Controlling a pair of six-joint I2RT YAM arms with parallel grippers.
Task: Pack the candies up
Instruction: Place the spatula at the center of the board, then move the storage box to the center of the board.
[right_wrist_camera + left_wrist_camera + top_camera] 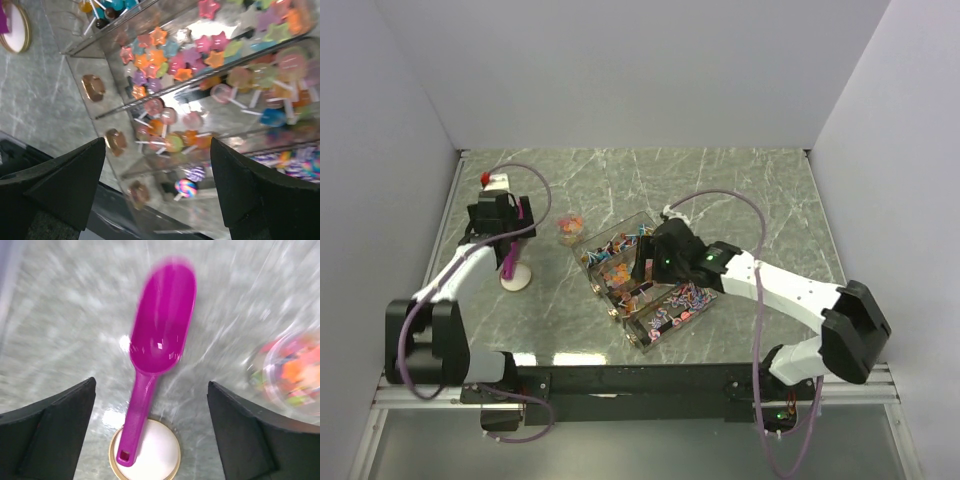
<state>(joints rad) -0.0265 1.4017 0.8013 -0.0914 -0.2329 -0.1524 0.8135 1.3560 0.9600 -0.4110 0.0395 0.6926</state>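
left gripper [151, 390], jaws spread wide and empty, hangs over the scoop [161, 335]; candies [294, 371] lie at its 3 o'clock; right gripper [157, 142], likewise wide and empty, hangs over the clear box.

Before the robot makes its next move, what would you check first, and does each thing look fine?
1. Left gripper open and holding nothing: ok.
2. Magenta scoop lying on the table, bowl empty, handle end resting on the round lid: ok.
3. Right gripper open, hovering over the clear box: ok.
4. Candies lying inside the box's compartments: ok.
5. Small cup of sweets beside the scoop, how full it is: cannot tell, that view is blurred.
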